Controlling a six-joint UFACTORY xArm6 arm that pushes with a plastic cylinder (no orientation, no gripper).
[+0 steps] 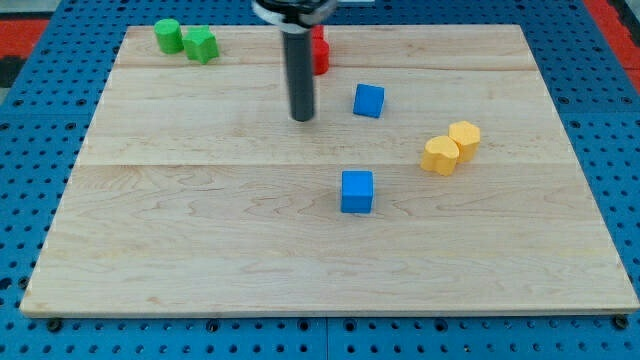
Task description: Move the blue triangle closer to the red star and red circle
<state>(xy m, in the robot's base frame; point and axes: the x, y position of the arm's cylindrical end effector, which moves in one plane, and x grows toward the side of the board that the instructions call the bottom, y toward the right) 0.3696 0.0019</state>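
Note:
My tip (302, 117) rests on the board a little left of the upper blue block (369, 100), whose shape I cannot make out for sure. A blue cube (357, 191) sits lower, near the board's middle, below and right of my tip. A red block (320, 50) stands at the view's top, mostly hidden behind the rod; I cannot tell its shape or whether it is one block or two. My tip touches no block.
A green cylinder (167, 36) and a green block (201, 45) stand at the view's top left. Two yellow blocks (440, 155) (465, 138) touch each other at the right. The wooden board (150, 250) lies on a blue perforated surface.

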